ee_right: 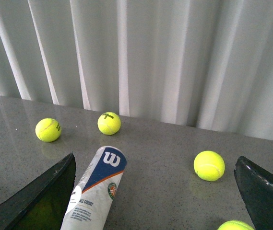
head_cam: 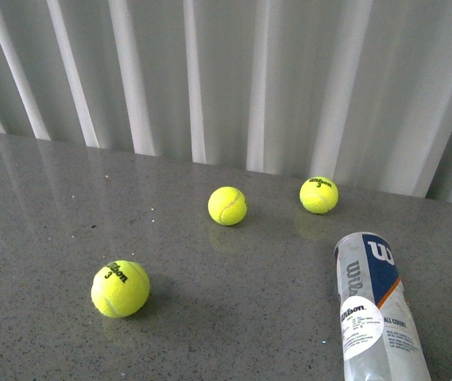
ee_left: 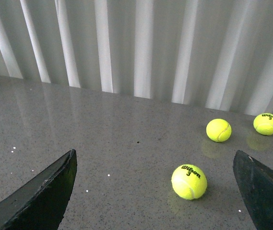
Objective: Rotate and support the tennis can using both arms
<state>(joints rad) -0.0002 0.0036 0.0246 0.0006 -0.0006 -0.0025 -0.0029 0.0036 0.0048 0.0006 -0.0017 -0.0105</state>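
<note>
Tennis can (head_cam: 376, 313) lies on its side on the grey countertop (head_cam: 43, 238), front-right. Its Wilson end points away and its near end runs out of frame. Right gripper (ee_right: 154, 158): fingers wide apart, empty, can close by one finger. Left gripper (ee_left: 154, 152): also spread, empty, can not in its view.

My read: the right should square up across the label before closing, and the left should steady the far end through the turn.

In the way:
- loose tennis ball (ee_right: 208, 165) off the right gripper's other finger
- second ball (ee_right: 234, 225) at the frame edge
- Wilson 3 ball (ee_left: 189, 181) ahead of the left

Pleated white curtain (head_cam: 210, 79) behind.
</note>
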